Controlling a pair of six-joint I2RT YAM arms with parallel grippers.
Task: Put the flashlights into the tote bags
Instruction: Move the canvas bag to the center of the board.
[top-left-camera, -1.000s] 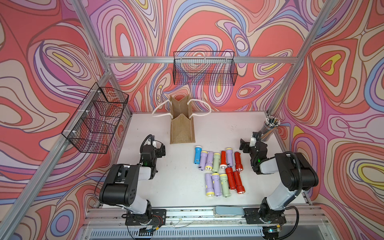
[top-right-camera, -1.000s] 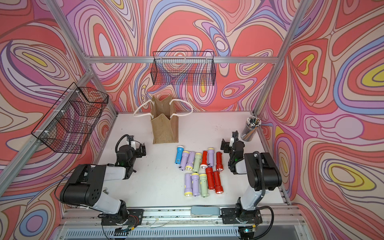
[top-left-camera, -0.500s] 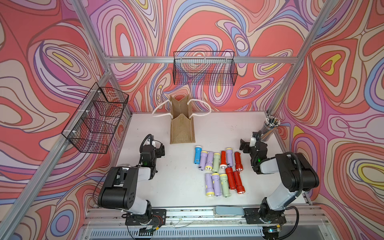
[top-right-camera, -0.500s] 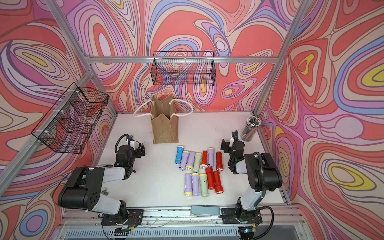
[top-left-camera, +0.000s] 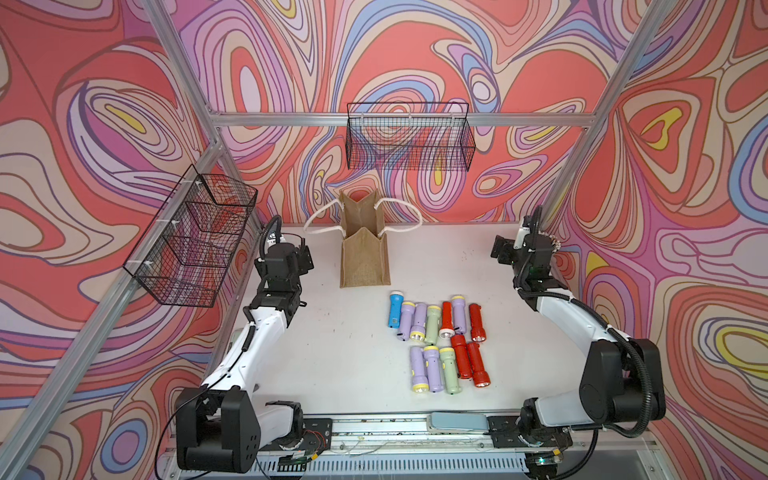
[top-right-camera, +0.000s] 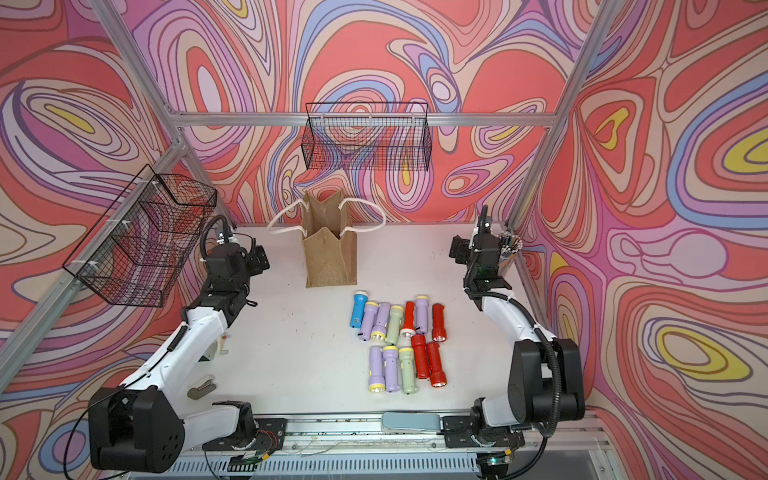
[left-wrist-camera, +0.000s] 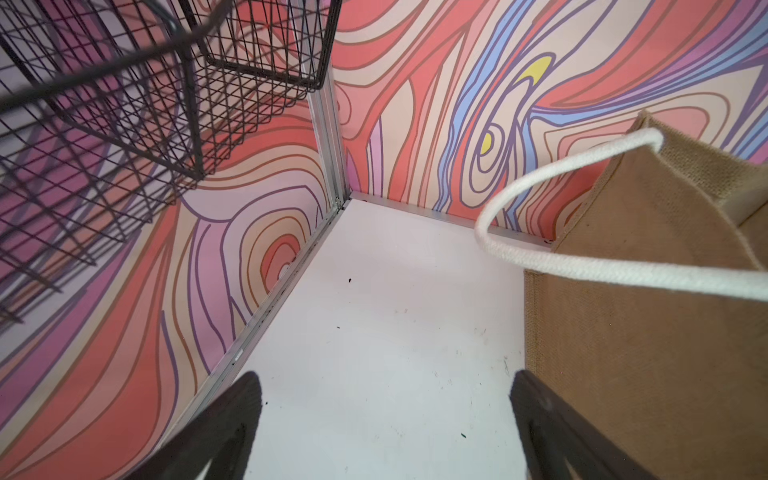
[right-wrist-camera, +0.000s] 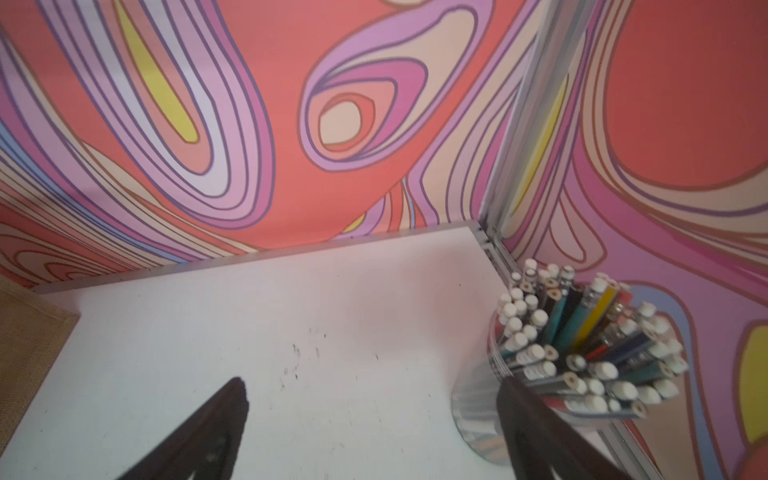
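Flashlights: Twelve flashlights lie flat on my white surface, right of centre. They form two rough rows, seven behind and five nearer the front edge.
Colours: The bodies are lilac, pale green and red, and several have yellow heads. One blue flashlight sits at the left end of the back row.
Tote bag: The tan jute tote bag stands upright near the back edge with its mouth open. Its white rope handles droop to either side. The back row of flashlights lies just in front of it, not touching.
Left tool: The left tool hangs towards the back left corner, near the bag, jaws spread wide and gripping nothing.
Right tool: The right tool hangs towards the back right corner, jaws wide with nothing between them, next to the cup of pencils.
Change: A second ago both arms sat folded low towards the front edge. I now see them raised and stretched towards the back. Flashlights and bag have not shifted.
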